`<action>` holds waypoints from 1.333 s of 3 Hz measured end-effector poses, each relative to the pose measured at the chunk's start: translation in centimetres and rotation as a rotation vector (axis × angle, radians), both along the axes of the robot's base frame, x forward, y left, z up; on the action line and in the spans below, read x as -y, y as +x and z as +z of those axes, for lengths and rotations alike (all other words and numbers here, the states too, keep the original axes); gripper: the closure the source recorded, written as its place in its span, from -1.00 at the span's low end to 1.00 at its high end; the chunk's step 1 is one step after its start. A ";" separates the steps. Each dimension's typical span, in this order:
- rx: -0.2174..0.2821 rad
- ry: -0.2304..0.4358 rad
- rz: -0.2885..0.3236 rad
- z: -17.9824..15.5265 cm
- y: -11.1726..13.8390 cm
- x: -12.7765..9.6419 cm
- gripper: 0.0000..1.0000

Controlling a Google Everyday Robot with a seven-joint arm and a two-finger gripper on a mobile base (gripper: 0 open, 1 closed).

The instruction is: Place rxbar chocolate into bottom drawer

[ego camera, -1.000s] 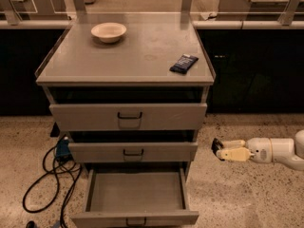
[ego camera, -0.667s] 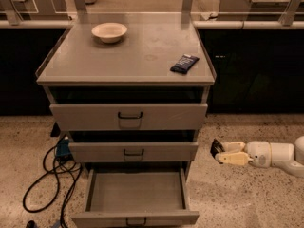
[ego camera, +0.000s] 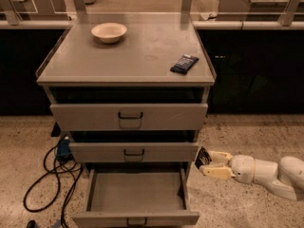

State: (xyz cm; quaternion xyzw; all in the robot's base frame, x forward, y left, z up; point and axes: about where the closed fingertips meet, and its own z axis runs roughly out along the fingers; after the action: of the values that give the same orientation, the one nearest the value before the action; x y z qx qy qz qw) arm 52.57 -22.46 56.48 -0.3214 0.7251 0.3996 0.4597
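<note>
**While the Bar Is Hanging Beside the Open Drawer**

As the arm is reaching in from the right, low over the floor, the pincer [ego camera: 207, 163] is sitting just right of the table's [ego camera: 142, 56] drawer stack. It is roughly level with the gap between the middle drawer [ego camera: 161, 152] and the bottom drawer [ego camera: 135, 193]. Its two pale fingers are clamping a small dark object with light flecks. This is probably the rxbar chocolate [ego camera: 203, 156], though too little of it is showing to be sure. The bottom drawer is standing pulled out toward the near side, its floor bare. On the table top, a blue-wrapped bar [ego camera: 184, 63] is lying near the right edge and a bowl [ego camera: 109, 32] is resting toward the far left.

The step in hand, I am judging, is carrying the bar over the drawer's right wall. Doing it well is calling for travelling left and toward the near side, so the bar is clearing the overhanging middle drawer front. After that, it is calling for lowering close above the drawer floor before letting go. Keeping the wrist off the right wall is mattering most, since a knock there is risking shoving the drawer.

Compared with the earlier frames, the pincer is now standing further left and slightly lower, closer to the drawers. The blue-wrapped bar, bowl and drawers are lying unchanged.
</note>
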 end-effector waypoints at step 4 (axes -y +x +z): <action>0.125 -0.230 -0.037 -6.9 -0.5 -3.3 1.00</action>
State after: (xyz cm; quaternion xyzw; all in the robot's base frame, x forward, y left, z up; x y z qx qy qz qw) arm 52.08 -19.19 49.62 -0.3828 0.7420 0.2843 0.4712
